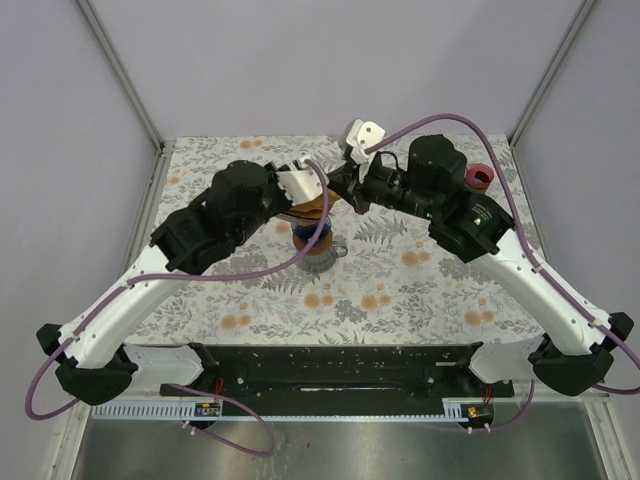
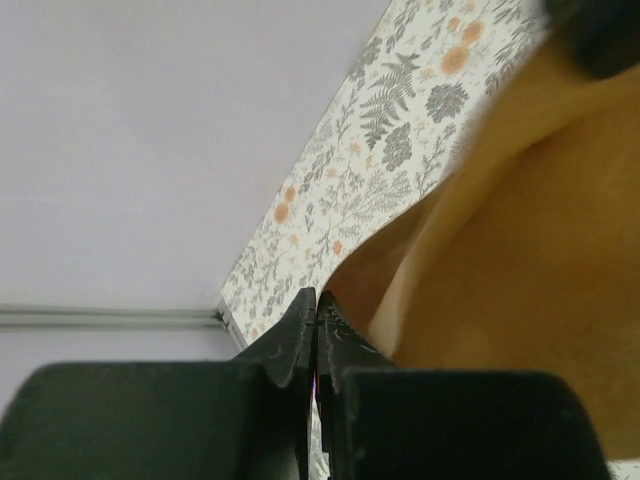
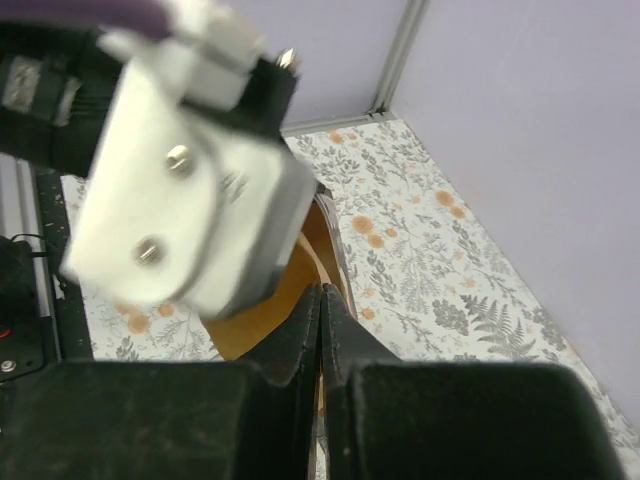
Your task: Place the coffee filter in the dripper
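Note:
The brown paper coffee filter [image 1: 313,208] hangs between both grippers, just above the dripper [image 1: 316,250], a small dark glass cone with a handle at the table's middle. My left gripper [image 1: 306,204] is shut, with the filter's edge at its fingertips; the filter [image 2: 520,260] fills the right of the left wrist view, beside the closed gripper [image 2: 318,305]. My right gripper [image 1: 334,197] is shut on the filter's opposite edge. In the right wrist view the filter [image 3: 265,300] spreads beyond the closed gripper [image 3: 320,295]. The dripper is hidden in both wrist views.
A red round object [image 1: 478,176] sits at the back right of the floral tablecloth [image 1: 400,290]. The left wrist's white camera housing [image 3: 190,200] is very close to my right gripper. Grey walls enclose the table on three sides.

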### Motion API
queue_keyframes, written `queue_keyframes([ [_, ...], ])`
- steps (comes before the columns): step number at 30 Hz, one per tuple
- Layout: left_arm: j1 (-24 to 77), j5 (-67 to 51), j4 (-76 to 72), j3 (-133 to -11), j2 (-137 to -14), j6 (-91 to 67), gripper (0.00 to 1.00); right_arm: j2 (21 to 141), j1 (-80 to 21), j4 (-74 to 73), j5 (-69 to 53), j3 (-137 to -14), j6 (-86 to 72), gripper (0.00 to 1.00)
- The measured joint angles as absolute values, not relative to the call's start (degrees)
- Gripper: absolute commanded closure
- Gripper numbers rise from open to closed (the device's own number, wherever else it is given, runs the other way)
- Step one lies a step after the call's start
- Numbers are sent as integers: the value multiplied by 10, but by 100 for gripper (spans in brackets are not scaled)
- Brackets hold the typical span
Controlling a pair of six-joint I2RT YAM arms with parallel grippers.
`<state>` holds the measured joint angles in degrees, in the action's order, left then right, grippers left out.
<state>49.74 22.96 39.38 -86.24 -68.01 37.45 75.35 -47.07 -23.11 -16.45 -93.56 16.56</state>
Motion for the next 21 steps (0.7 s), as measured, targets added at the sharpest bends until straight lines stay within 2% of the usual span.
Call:
queue_keyframes([
  [13,394,187,449,-958,-744,305,100,726,-471,-242,-54,-968,201,100],
  [21,291,138,468,-999,-783,246,100,716,-470,-215,8,-969,201,100],
])
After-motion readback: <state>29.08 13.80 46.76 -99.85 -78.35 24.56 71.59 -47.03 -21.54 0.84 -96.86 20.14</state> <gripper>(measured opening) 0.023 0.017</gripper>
